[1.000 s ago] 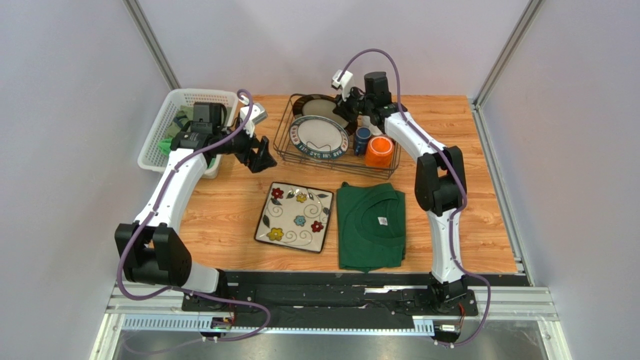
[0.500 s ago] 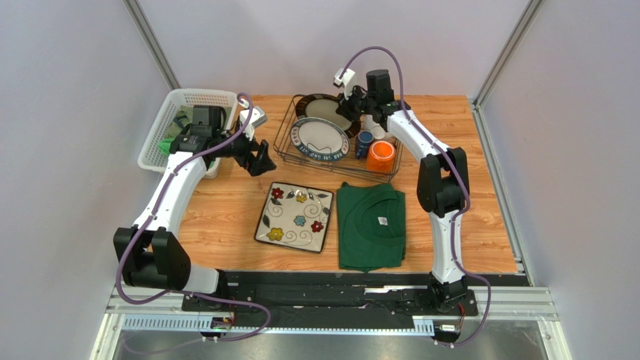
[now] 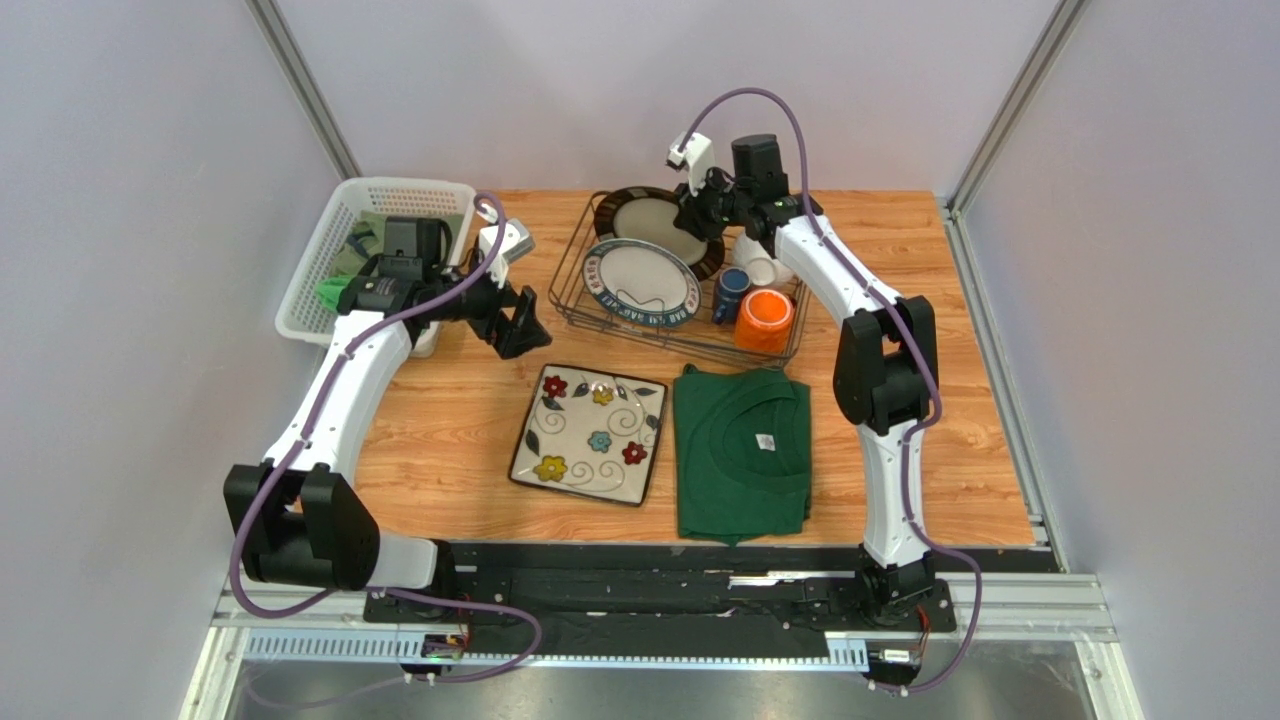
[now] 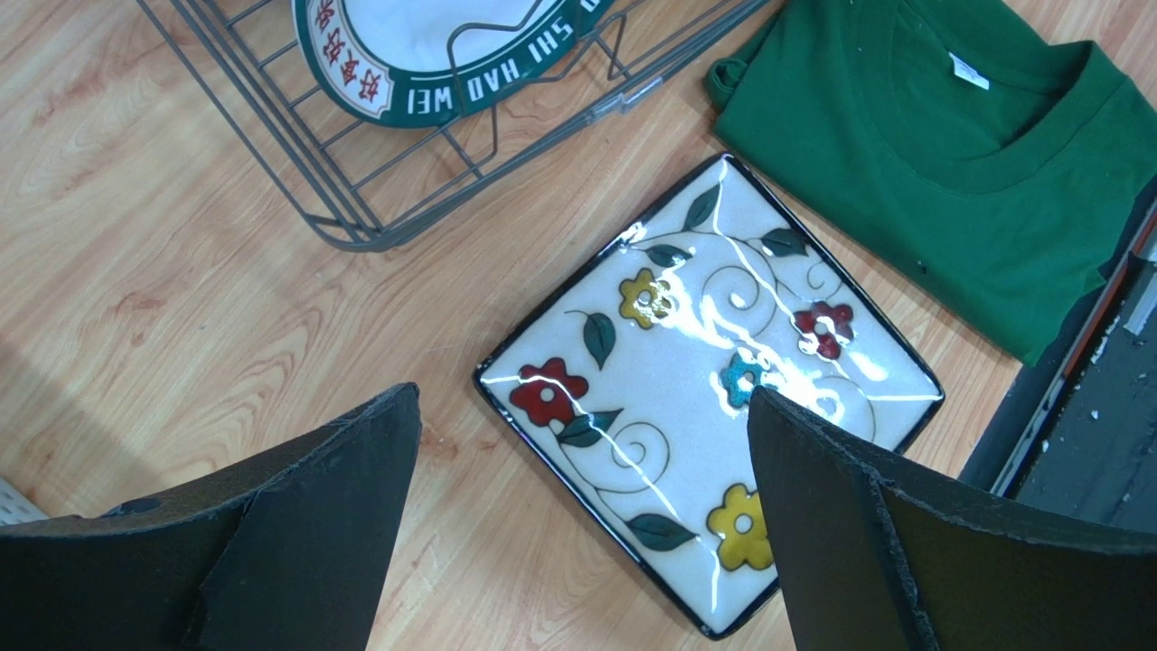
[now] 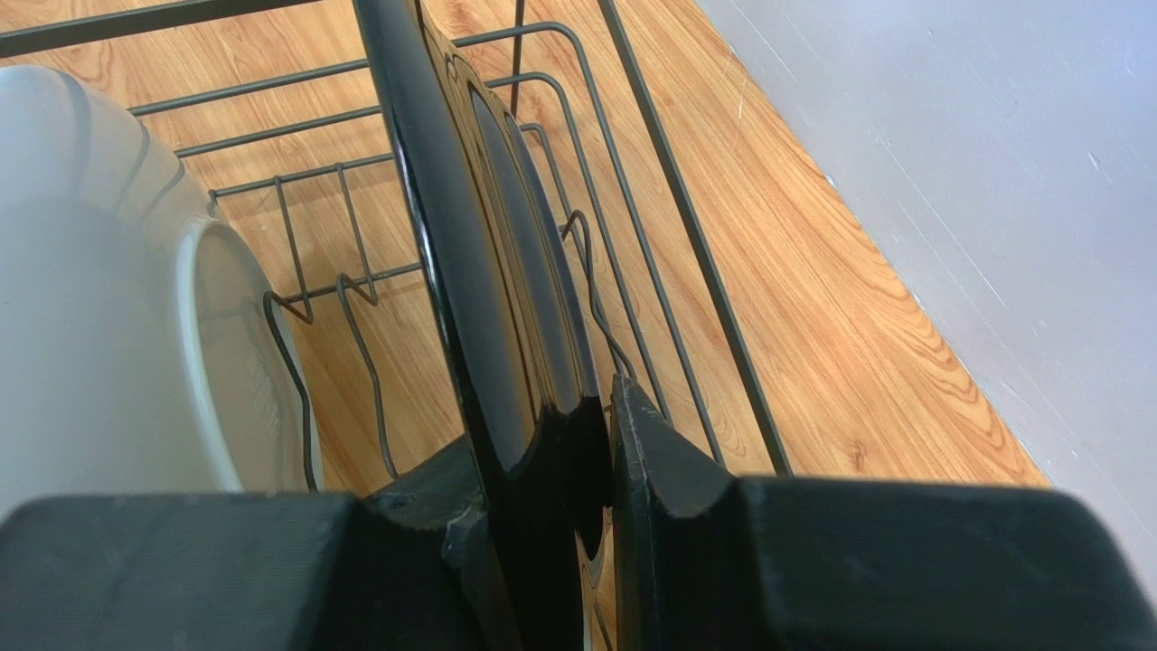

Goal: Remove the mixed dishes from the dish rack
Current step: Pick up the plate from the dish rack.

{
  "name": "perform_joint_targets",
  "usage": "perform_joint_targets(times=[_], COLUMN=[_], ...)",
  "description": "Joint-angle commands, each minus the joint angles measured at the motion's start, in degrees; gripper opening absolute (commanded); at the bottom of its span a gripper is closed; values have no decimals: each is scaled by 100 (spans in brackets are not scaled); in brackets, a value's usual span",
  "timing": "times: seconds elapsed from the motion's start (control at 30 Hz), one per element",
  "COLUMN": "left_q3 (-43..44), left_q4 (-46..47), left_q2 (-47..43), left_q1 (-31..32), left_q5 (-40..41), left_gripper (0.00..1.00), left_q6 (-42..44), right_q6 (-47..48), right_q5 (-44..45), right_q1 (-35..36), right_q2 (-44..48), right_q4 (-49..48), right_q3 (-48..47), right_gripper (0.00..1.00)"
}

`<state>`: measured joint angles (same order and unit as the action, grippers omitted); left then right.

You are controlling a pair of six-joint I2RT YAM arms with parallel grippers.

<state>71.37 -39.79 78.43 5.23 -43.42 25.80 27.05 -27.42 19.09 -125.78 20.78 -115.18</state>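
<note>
The dark wire dish rack (image 3: 570, 293) stands at the back of the table. It holds a green-rimmed round plate (image 3: 639, 281), a dark-rimmed round plate (image 3: 646, 213) behind it, a white bowl (image 3: 762, 267), a dark blue mug (image 3: 732, 291) and an orange mug (image 3: 765, 318). My right gripper (image 3: 706, 210) is shut on the dark plate's rim (image 5: 503, 271), with the bowl (image 5: 109, 299) beside it. The square flower-patterned plate (image 3: 591, 435) lies flat on the table. My left gripper (image 3: 519, 318) is open and empty, high above the plate's corner (image 4: 706, 393).
A folded green shirt (image 3: 739, 450) lies right of the square plate. A white perforated basket (image 3: 353, 203) with items stands at the back left, behind my left arm. The rack's near corner (image 4: 340, 231) shows in the left wrist view.
My right gripper has shifted slightly with the dark plate, and the rack with its mugs has moved a little toward the near side. My left gripper has drifted slightly nearer, still open.
</note>
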Motion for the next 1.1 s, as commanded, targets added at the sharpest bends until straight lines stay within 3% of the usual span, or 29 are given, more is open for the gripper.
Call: perform_joint_targets(times=[0.0, 0.4, 1.07], left_q3=[-36, 8, -9], left_q4=[173, 226, 358], left_q2=[-135, 5, 172], left_q1=[13, 13, 13], left_q5=[-105, -97, -140], left_gripper=[98, 98, 98], left_q6=[127, 74, 13], right_q6=[-569, -323, 573], right_q5=[-387, -641, -598], right_q1=[-2, 51, 200], right_q2=[783, 519, 580], right_q4=[-1155, -1067, -768], right_q3=[-884, -1209, -972], right_gripper=[0, 0, 0])
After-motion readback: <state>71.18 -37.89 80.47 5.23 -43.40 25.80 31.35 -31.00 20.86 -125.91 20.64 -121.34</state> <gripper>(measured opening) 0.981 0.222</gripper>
